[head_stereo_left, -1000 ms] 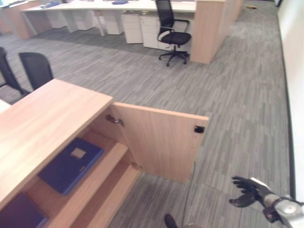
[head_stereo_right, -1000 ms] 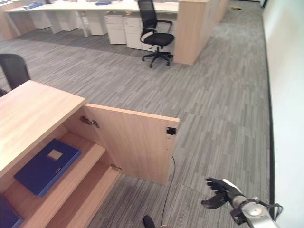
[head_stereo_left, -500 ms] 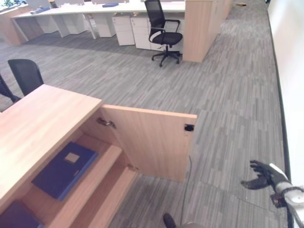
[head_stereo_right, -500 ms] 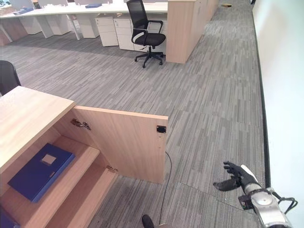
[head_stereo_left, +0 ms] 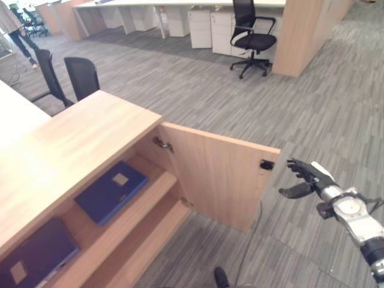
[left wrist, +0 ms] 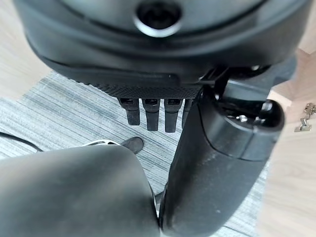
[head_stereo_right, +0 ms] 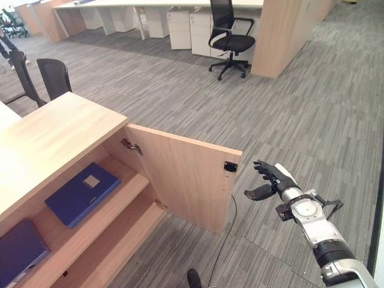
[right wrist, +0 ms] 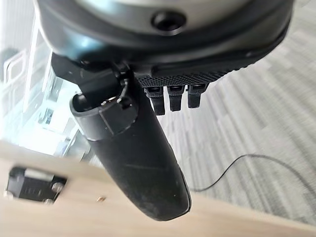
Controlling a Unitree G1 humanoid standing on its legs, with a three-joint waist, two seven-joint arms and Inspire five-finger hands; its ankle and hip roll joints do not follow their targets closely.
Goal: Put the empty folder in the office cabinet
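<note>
The wooden office cabinet (head_stereo_left: 72,144) stands at my left with its door (head_stereo_left: 216,177) swung wide open. On its upper shelf lies a blue folder (head_stereo_left: 111,191) with a pale label. A second, darker folder (head_stereo_left: 36,255) rests further left on the same shelf. My right hand (head_stereo_left: 306,177) hovers open and empty just beyond the door's free edge, close to the black latch (head_stereo_left: 267,164); in the right wrist view its thumb (right wrist: 133,158) points away from that latch (right wrist: 34,185). My left hand (left wrist: 222,163) hangs open over the carpet with nothing in it.
Grey carpet stretches to the right of the door. A black swivel chair (head_stereo_left: 255,39) and white drawer units (head_stereo_left: 210,24) stand at the long desks behind. Two dark chairs (head_stereo_left: 81,75) stand beyond the cabinet's far end, and a person (head_stereo_left: 12,30) walks at the far left.
The camera has swung left. My right hand has risen from low over the carpet to the height of the door's latch, close beside the door's free edge.
</note>
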